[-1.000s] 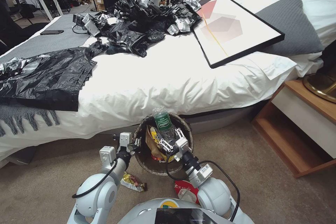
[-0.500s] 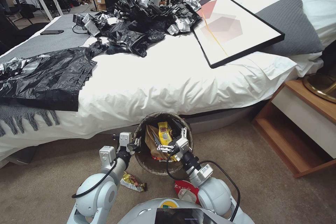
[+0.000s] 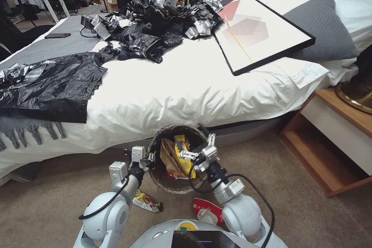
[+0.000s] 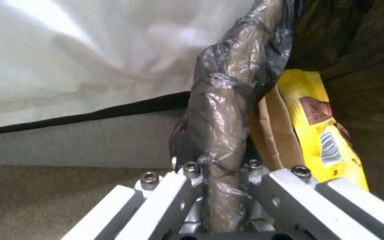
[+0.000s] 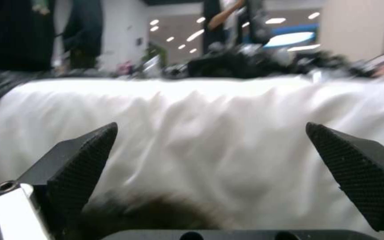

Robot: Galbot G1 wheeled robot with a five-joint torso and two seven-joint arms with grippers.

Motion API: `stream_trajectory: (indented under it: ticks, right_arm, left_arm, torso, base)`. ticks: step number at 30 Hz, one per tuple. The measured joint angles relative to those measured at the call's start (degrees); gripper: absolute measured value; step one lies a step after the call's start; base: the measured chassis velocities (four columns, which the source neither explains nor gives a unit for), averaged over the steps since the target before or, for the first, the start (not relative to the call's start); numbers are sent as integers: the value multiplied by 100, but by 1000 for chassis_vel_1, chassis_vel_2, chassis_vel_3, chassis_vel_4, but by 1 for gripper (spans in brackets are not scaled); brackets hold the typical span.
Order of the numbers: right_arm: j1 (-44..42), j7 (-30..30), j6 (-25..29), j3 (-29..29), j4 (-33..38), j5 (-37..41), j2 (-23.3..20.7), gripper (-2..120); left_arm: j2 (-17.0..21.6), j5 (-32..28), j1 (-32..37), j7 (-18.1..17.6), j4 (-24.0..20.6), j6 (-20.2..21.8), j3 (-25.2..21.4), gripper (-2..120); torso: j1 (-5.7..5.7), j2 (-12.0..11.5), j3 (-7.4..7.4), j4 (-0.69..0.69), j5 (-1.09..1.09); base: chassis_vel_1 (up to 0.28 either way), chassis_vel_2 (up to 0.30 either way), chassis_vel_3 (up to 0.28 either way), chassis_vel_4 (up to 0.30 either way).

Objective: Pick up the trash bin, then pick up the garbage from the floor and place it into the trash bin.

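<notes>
The bin [image 3: 176,186], on the carpet [image 3: 302,201] before the bed [image 3: 186,93], is gripped at its bagged rim by the clamped left gripper [image 3: 149,159], a yellow wrapper [image 3: 182,155] is seen inside, and the right gripper [image 3: 198,151] is held spread, empty, above it.

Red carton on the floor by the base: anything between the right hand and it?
Nothing visible. The right hand is open above the trash bin rim, and the red carton lies on bare carpet below that arm. The left hand grips the rim.
</notes>
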Motion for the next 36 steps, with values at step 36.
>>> stream_trajectory:
  ticks: [36]
  right_arm:
    - [-995,991,879,1840,-190,-145,730,100]
  left_arm:
    - [25,-69,-6,-25,15,-127,-89,0]
  torso:
    - [0,0,0,0,0]
  base:
    - [0,0,0,0]
